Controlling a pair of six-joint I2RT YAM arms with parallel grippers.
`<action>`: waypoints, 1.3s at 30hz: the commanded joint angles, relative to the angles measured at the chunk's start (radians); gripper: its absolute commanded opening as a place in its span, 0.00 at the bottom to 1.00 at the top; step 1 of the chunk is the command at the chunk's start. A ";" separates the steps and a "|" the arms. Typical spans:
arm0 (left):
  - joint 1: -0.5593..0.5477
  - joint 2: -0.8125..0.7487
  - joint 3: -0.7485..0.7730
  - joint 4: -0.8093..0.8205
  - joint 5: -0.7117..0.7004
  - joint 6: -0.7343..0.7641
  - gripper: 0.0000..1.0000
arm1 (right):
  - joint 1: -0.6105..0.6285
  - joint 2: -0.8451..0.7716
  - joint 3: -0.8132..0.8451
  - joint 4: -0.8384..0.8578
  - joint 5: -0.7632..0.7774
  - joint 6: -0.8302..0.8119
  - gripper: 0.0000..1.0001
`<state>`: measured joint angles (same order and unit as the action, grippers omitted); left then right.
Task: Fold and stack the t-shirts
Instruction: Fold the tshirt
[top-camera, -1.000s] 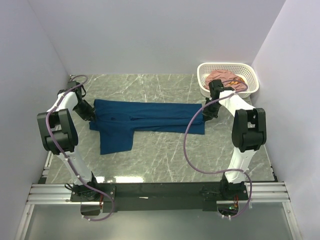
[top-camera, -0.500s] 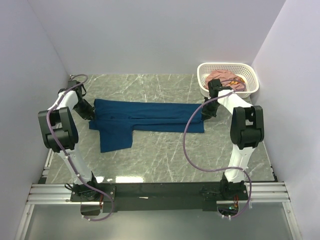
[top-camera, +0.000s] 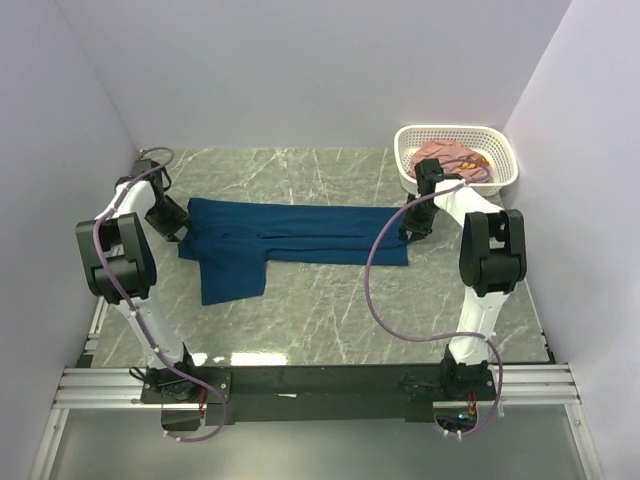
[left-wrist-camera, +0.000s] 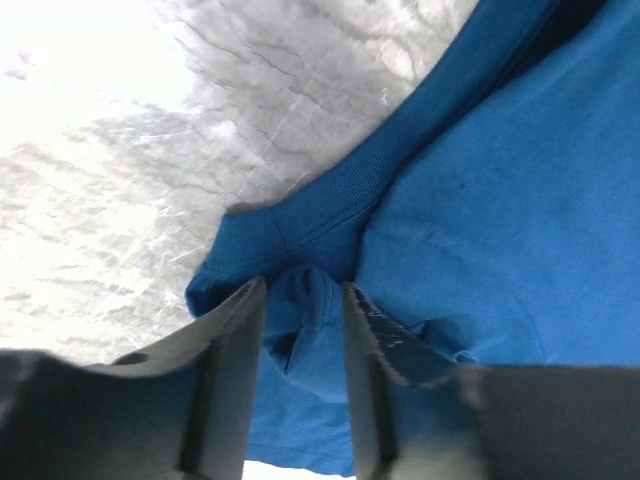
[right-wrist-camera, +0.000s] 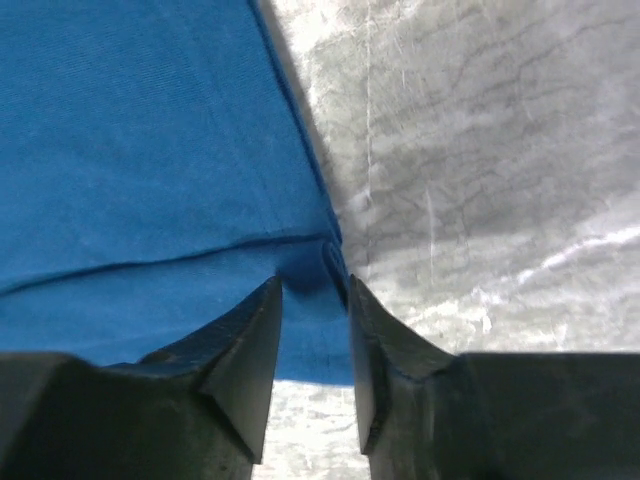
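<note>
Now left end effector (left-wrist-camera: 302, 290) and right end effector (right-wrist-camera: 312, 285) have released navy t-shirt (top-camera: 300, 235).

the navy blue t-shirt (top-camera: 300, 232) lay flat on the grey marbled table (top-camera: 330, 310), folded lengthwise into a long band running left to right, with one sleeve spread toward the near edge at its left end. its collar end was slightly bunched. the dusty pink t-shirt (top-camera: 445, 155), showing a bit of orange print, sat crumpled in the white basket (top-camera: 407, 165) at the far right.
</note>
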<state>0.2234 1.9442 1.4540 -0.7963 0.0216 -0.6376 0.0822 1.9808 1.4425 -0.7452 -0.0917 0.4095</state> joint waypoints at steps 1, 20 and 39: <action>0.005 -0.125 0.002 0.019 -0.057 -0.010 0.47 | 0.002 -0.117 0.027 0.007 0.026 -0.003 0.41; -0.441 -0.571 -0.475 -0.003 -0.227 -0.120 0.76 | 0.178 -0.637 -0.376 0.052 0.064 0.018 0.51; -0.582 -0.370 -0.629 0.140 -0.230 -0.191 0.25 | 0.215 -0.817 -0.616 0.099 0.046 0.043 0.52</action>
<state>-0.3466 1.5444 0.8543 -0.7017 -0.1883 -0.8089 0.2905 1.1881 0.8280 -0.6811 -0.0517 0.4511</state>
